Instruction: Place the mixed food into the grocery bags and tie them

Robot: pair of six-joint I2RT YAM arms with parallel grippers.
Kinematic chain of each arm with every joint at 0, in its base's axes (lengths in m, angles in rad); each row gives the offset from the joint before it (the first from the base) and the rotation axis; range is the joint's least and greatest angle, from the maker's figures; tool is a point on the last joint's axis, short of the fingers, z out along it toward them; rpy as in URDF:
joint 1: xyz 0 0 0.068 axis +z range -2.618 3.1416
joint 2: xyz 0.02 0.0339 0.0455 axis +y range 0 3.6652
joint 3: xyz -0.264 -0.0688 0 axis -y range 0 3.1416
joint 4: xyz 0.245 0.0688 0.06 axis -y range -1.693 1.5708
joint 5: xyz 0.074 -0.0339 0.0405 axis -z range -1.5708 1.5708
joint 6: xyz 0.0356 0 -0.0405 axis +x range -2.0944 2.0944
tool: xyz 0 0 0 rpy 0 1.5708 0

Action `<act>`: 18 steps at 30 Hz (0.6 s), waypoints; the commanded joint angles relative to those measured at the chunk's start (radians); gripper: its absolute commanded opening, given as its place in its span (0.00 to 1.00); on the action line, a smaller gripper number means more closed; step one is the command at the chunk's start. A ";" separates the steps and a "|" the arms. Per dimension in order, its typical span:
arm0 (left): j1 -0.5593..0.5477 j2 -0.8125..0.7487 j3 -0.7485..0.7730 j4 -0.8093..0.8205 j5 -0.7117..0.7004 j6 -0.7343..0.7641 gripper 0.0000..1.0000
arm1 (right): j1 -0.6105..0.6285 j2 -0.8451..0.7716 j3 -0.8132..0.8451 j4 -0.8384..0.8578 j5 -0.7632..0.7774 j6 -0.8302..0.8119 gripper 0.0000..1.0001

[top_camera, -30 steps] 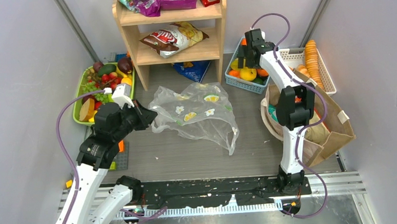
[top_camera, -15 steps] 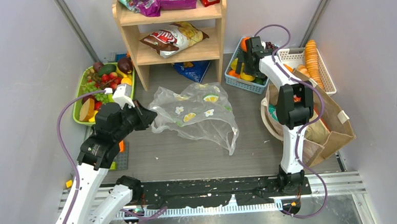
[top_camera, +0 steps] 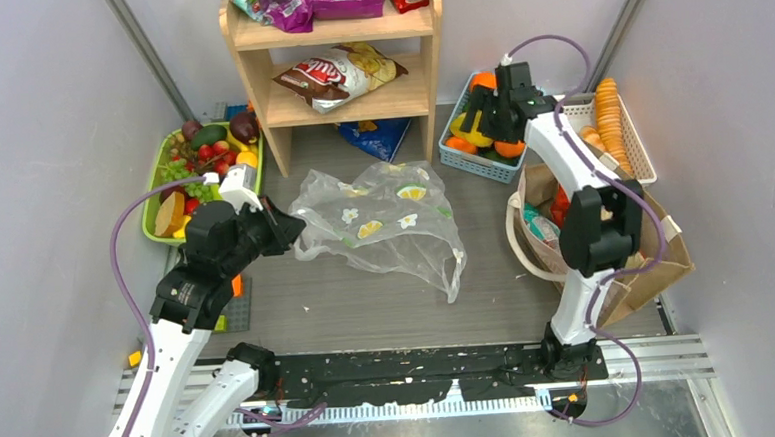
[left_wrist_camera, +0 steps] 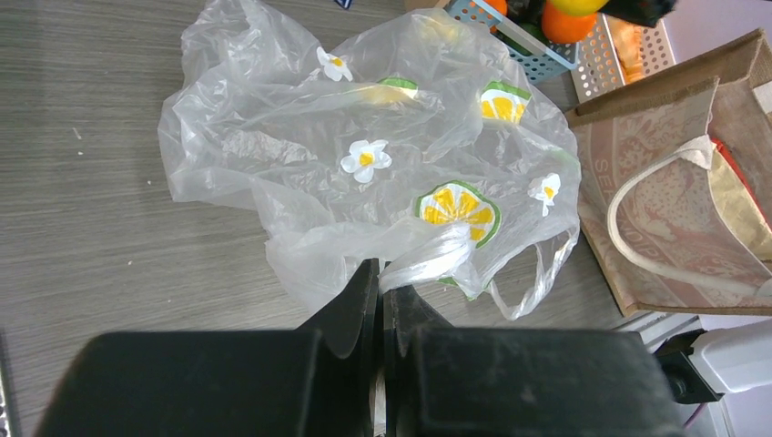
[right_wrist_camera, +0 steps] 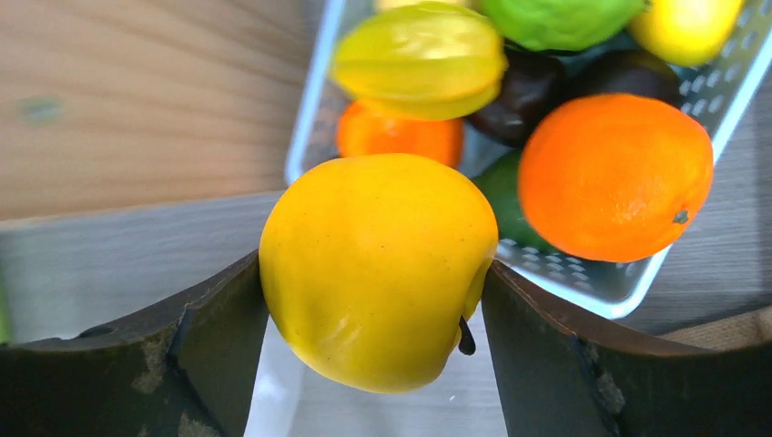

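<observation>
The clear plastic bag [top_camera: 389, 223] [left_wrist_camera: 364, 155], printed with flowers and lemon slices, lies flat on the table's middle. My left gripper [top_camera: 289, 229] [left_wrist_camera: 382, 273] is shut on a twisted handle of it at the bag's left edge. My right gripper [top_camera: 486, 125] [right_wrist_camera: 378, 300] is shut on a yellow fruit [right_wrist_camera: 378, 264] [top_camera: 477, 127], held just above the near rim of the blue basket [top_camera: 466, 161] [right_wrist_camera: 583, 278]. Oranges [right_wrist_camera: 614, 173], a star fruit [right_wrist_camera: 419, 59] and green fruit lie in that basket. The burlap tote [top_camera: 656, 254] [left_wrist_camera: 674, 209] stands open at the right with packets inside.
A wooden shelf [top_camera: 256, 80] at the back holds snack packets [top_camera: 341, 76]; a blue packet [top_camera: 379, 137] lies under it. A green basket [top_camera: 150, 216] of fruit sits at the left. A white basket [top_camera: 640, 150] stands behind the tote.
My right gripper has closed on the yellow fruit and moved slightly up over the blue basket. The left gripper and clear bag have not moved.
</observation>
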 commanded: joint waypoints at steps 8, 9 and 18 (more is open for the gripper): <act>-0.004 0.050 0.153 -0.048 -0.042 0.039 0.00 | 0.157 -0.506 -0.288 0.142 -0.348 -0.116 0.57; -0.004 0.051 0.161 -0.051 -0.043 0.038 0.00 | 0.214 -0.579 -0.344 0.155 -0.345 -0.131 0.57; -0.005 0.088 0.214 -0.109 -0.034 0.010 0.00 | 0.684 -0.968 -0.764 0.384 -0.326 -0.157 0.53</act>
